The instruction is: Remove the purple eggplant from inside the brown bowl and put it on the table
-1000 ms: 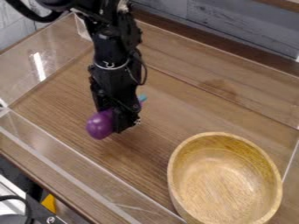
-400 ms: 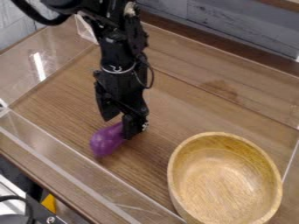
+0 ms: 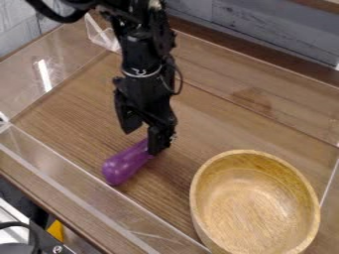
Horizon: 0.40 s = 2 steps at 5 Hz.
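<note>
1. Camera view, nearest: brown bowl sitting empty at the front right
2. Further back: purple eggplant lying on the table, left of the bowl
3. Just above it: gripper spread, holding nothing; placing looks done, next calls for lifting clear without nudging

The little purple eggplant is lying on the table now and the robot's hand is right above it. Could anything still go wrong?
Possibly. The purple eggplant lies on the table with one end right by the open gripper, so a sideways move might nudge it. It is rounded and may roll toward the clear wall. The brown bowl sits apart, so it seems safe.
</note>
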Available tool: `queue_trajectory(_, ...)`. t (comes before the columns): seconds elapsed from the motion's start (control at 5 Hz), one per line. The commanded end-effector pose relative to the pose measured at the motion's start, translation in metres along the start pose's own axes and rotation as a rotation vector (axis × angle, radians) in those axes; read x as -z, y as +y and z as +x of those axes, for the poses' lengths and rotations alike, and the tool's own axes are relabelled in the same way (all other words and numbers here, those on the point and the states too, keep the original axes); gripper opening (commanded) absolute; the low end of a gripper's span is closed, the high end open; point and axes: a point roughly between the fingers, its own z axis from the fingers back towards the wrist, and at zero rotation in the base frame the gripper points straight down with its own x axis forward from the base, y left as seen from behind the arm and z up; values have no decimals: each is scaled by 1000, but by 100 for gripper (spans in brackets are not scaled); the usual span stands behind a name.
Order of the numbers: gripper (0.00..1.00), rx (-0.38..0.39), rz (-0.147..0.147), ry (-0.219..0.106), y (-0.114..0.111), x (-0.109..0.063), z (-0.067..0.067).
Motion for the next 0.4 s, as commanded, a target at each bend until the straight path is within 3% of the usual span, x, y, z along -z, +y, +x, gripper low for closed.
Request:
queue_trajectory(0.0, 100, 7, 17, -62, 2, -17, 12)
queue_trajectory(0.2, 100, 11, 14, -70, 0, -23, 16)
